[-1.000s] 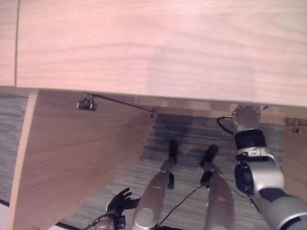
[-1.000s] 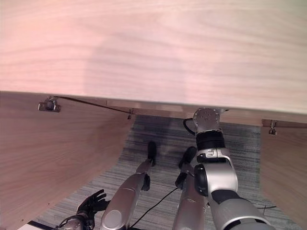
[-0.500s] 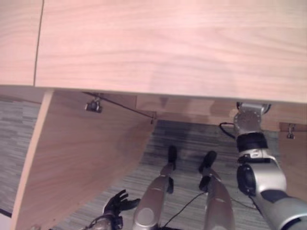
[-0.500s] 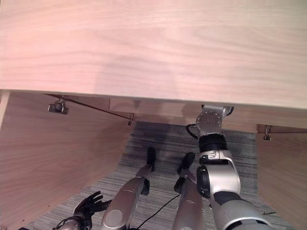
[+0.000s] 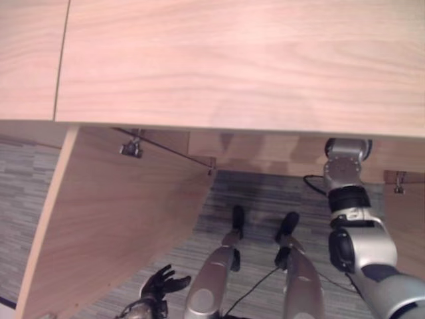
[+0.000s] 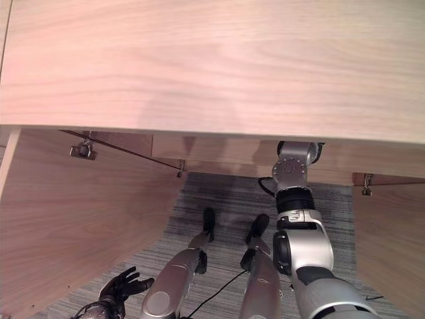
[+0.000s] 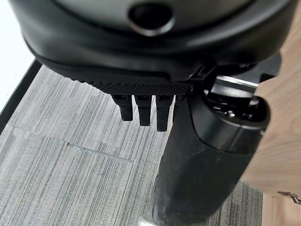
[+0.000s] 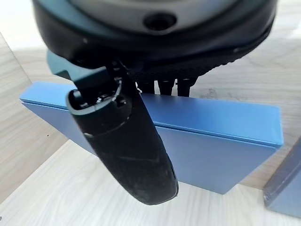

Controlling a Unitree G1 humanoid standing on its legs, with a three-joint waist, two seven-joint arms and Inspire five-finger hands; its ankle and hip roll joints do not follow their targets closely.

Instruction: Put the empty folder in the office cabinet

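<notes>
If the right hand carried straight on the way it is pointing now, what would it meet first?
Most likely the blue folder: in its wrist view the right hand points straight at it, fingers close behind its top edge. Whether they already touch is unclear. Beyond it lies the cabinet's wooden panel.

head eyes look down together — wrist cameras sit close.

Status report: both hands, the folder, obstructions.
Left hand open, low by the open cabinet door. Right hand gripping blue folder inside cabinet. Second folder alongside.
</notes>
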